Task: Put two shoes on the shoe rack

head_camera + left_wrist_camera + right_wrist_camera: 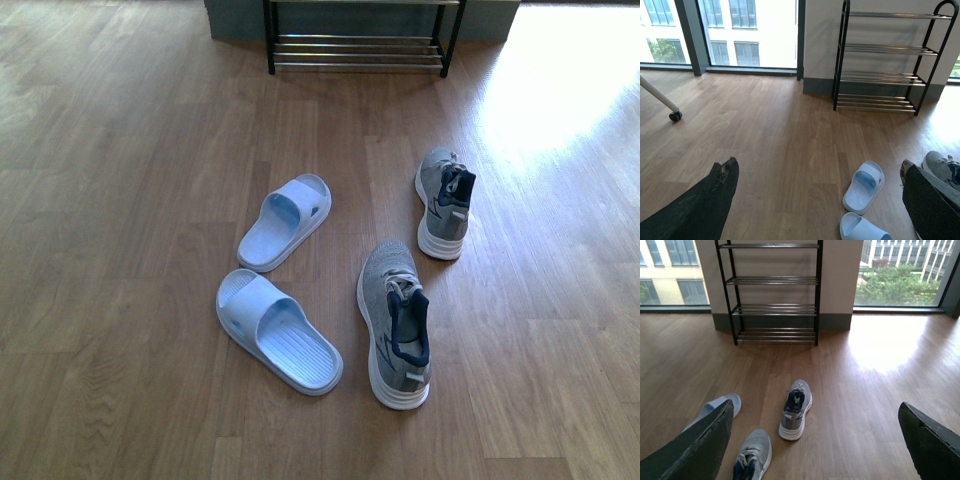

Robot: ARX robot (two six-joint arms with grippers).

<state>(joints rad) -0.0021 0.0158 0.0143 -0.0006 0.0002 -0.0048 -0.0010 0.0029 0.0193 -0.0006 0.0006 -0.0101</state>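
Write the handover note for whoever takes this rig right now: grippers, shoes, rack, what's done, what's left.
Left gripper: open, holding nothing.
Right gripper: open, holding nothing.
Both grey sneakers stand upright on the wood floor, apart from each other, heels toward the robot. The nearer sneaker is beside two pale blue slides. The farther sneaker is ahead of it and to the right.
The shoe rack stands against the wall ahead, with no shoes on the bars in view.
Done: nothing so far.
Left: pick up each sneaker and set it on the rack.
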